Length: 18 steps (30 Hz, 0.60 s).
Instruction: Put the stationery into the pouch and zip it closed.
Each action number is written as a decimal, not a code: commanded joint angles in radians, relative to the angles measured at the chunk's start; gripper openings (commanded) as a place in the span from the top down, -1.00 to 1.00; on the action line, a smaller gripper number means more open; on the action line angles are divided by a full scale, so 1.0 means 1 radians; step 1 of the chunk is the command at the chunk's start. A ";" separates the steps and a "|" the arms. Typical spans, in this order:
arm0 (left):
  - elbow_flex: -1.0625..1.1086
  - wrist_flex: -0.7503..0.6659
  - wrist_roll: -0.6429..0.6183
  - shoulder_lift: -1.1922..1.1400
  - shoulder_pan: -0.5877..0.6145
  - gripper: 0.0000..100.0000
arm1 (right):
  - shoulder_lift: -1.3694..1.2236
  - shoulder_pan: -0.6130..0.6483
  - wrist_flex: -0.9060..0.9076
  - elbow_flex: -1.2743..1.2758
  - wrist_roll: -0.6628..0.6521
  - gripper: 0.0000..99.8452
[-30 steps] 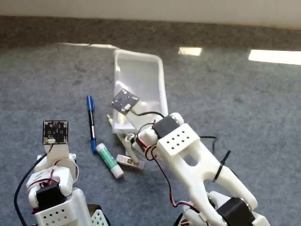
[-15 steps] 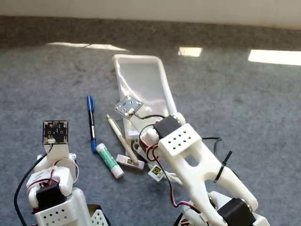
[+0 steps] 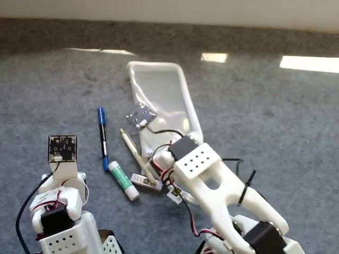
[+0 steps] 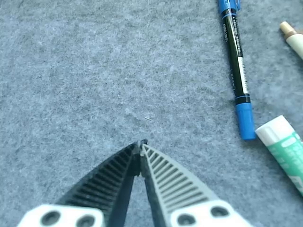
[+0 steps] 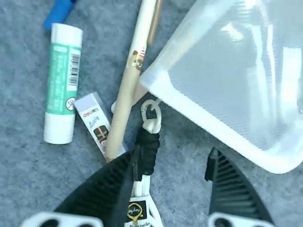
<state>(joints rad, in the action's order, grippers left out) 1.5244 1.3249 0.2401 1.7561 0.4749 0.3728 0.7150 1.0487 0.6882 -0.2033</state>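
The translucent white pouch [image 3: 161, 98] lies open-mouthed toward the arms, and its near corner [image 5: 236, 71] fills part of the right wrist view. Its zipper pull [image 5: 151, 118] on a white cord with a black wrap [image 5: 147, 147] lies beside one finger of my right gripper [image 5: 173, 165], which is open just short of the pouch mouth and holds nothing. A cream pen [image 5: 132, 80], an eraser [image 5: 97, 127] and a green glue stick [image 5: 61, 80] lie close by. The blue pen [image 3: 102, 137] lies farther left. My left gripper [image 4: 141, 144] is shut over bare carpet near the blue pen [image 4: 239, 75].
Everything rests on grey carpet [image 3: 265, 116]. The left arm [image 3: 58, 203] stays at the near left corner. A paper tag [image 3: 177, 194] on the cord lies under the right arm [image 3: 212, 180]. Open carpet extends to the right of the pouch.
The right arm barely moved. The pouch swung and shifted slightly, uncovering the cream pen and the tag. The left arm stayed still.
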 commanded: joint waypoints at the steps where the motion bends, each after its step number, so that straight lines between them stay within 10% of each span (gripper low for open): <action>1: -0.013 0.000 0.008 0.002 0.010 0.99 | -0.047 0.018 -0.038 -0.004 0.012 0.59; 18: -0.013 0.000 0.008 0.002 0.010 0.99 | -0.298 0.019 -0.076 -0.007 0.008 0.59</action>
<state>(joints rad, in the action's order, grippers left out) 1.5244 1.3249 0.2401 1.7561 0.4749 0.0905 0.7304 0.9751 0.6866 -0.1972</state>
